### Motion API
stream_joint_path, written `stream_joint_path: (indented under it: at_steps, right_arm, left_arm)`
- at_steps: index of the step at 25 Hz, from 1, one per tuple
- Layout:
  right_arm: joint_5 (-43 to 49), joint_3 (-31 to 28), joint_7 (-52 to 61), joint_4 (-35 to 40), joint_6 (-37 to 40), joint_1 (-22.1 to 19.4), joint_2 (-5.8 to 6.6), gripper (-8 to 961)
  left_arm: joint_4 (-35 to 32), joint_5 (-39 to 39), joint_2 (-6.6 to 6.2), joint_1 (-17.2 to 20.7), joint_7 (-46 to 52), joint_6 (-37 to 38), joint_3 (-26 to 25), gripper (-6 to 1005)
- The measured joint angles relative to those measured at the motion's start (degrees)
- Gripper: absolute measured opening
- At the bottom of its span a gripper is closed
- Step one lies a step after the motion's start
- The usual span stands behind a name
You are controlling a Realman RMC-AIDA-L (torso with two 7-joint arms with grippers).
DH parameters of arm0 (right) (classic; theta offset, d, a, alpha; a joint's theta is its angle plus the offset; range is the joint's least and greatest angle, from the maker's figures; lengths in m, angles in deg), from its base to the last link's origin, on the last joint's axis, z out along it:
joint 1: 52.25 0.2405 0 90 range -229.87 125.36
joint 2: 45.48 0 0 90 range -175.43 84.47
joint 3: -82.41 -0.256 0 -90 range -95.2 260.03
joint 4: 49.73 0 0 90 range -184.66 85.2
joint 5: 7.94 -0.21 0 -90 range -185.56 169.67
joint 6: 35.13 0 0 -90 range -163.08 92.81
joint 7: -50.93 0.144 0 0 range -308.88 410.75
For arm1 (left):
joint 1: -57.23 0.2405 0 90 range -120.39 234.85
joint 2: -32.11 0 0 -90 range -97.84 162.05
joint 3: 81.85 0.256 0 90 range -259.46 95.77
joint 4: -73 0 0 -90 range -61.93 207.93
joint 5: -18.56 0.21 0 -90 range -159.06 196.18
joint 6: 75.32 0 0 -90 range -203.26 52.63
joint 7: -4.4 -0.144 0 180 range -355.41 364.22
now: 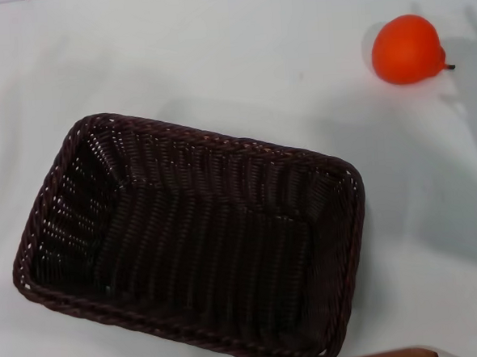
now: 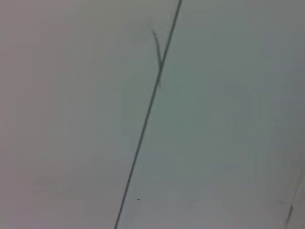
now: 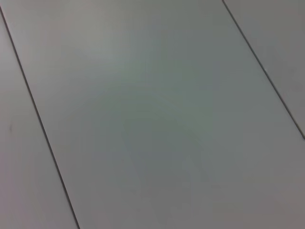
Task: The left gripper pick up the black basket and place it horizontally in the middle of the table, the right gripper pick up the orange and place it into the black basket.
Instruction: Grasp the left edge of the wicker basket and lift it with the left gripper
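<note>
The black basket (image 1: 193,238) lies on the white table (image 1: 215,58) in the head view, in the lower left to middle, its long side slightly slanted, open side up and empty. The orange (image 1: 406,49) sits on the table at the far right, apart from the basket, its short dark stem pointing right. Neither gripper shows in any view. Both wrist views show only a pale flat surface with thin dark seam lines.
A brown strip (image 1: 387,356) shows at the bottom edge of the head view, right of the basket's near corner. Bare table lies between the basket and the orange.
</note>
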Motion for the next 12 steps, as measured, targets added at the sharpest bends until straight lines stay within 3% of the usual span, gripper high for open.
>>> stream_joint_path:
  at_steps: [2,7,12]
  right_arm:
    - [-0.06,-0.02,0.13,-0.07,0.01,0.03,0.01,911]
    - [-0.26,-0.20,0.20,-0.22,-0.12,-0.10,0.13,911]
    - [-0.34,-0.39,0.20,-1.10,0.31,-0.11,0.30,912]
  left_arm:
    - [4.38,3.27,-0.47,0.13,4.63,-2.59,0.03,616]
    - [18.76,15.02,-3.11,-0.24,18.63,-13.10,0.06,615]
    - [35.54,29.24,-3.77,-2.83,31.43,-22.71,1.61,613]
